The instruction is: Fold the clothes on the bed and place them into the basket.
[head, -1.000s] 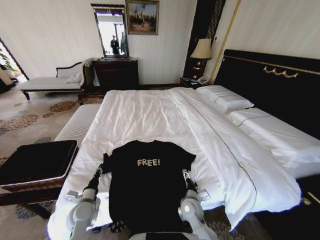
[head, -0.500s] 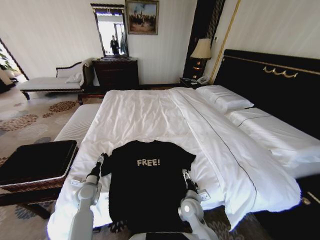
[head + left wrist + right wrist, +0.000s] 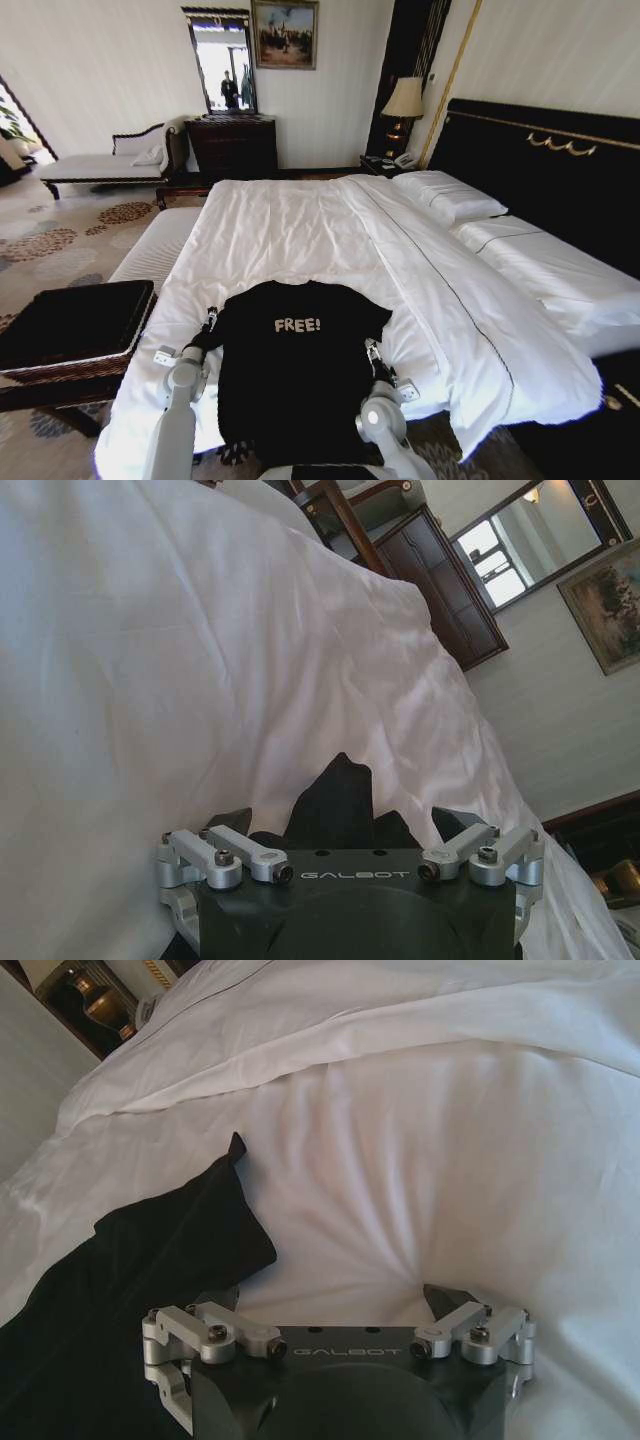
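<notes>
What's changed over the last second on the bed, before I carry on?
The left gripper has moved up along the left edge of the T-shirt toward its sleeve, whose black fabric now sits between its open fingers. The right gripper stayed at the shirt's right edge, open. The shirt lies flat on the bed as before, and the basket has not moved.
</notes>
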`<state>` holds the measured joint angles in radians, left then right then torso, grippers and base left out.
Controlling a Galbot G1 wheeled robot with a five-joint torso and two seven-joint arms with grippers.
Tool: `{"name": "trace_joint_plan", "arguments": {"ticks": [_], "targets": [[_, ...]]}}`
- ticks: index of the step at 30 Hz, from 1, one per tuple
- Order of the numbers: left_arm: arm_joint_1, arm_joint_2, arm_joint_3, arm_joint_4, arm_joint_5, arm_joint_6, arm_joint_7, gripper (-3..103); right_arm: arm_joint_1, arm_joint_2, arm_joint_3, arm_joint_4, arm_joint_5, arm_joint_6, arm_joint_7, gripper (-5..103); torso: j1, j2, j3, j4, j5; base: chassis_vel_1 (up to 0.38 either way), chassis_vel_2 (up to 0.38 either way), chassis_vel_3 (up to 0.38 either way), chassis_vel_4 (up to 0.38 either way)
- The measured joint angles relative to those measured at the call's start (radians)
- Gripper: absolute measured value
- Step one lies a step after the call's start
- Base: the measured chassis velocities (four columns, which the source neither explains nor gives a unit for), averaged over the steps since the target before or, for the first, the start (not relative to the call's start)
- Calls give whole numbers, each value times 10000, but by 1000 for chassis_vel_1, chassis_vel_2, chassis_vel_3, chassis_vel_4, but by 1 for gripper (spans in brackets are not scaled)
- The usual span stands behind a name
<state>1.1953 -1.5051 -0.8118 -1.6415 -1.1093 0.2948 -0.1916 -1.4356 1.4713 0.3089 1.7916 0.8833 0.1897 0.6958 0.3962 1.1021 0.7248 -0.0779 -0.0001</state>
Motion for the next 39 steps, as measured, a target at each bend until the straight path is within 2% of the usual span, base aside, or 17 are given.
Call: {"name": "trace_joint_plan", "arguments": {"ticks": [3, 8, 12, 23, 33, 36, 39], "targets": [[14, -57, 35, -23, -220, -9, 11, 102, -3, -18, 0, -17, 0, -1, 0, 100, 0, 0, 0, 3, 0, 0, 0, 0, 0], [179, -264, 189, -322, -631, 203, 11, 97, -23, -10, -7, -28, -7, -3, 0, 100, 0, 1, 0, 0, -1, 0, 0, 0, 0], [267, -381, 205, -483, -681, 211, 10, 100, -35, 8, -18, -29, -31, -2, 2, 100, 0, 1, 0, -1, -1, 0, 0, 0, 0], [391, -295, -161, -1186, -1706, -41, 146, 100, -36, 14, -167, -110, -142, -1, 37, 100, 0, 1, 0, -2, -2, 0, 0, 0, 0], [696, -256, -208, -2512, -2101, -76, 81, 100, -5, 61, -281, -113, -223, -50, 114, 100, 0, 1, 0, 0, 0, 0, 0, 0, 0], [1081, -137, -375, -3248, -2209, -77, -43, 100, -11, 54, -255, -135, -223, -57, 111, 100, -1, 1, 0, 3, 2, 0, 0, 0, 0], [1321, -19, -633, -3458, -2237, -77, -70, 100, -10, 57, -236, -147, -223, -60, 110, 100, -1, 2, 0, 5, 2, 0, 0, 0, 0]]}}
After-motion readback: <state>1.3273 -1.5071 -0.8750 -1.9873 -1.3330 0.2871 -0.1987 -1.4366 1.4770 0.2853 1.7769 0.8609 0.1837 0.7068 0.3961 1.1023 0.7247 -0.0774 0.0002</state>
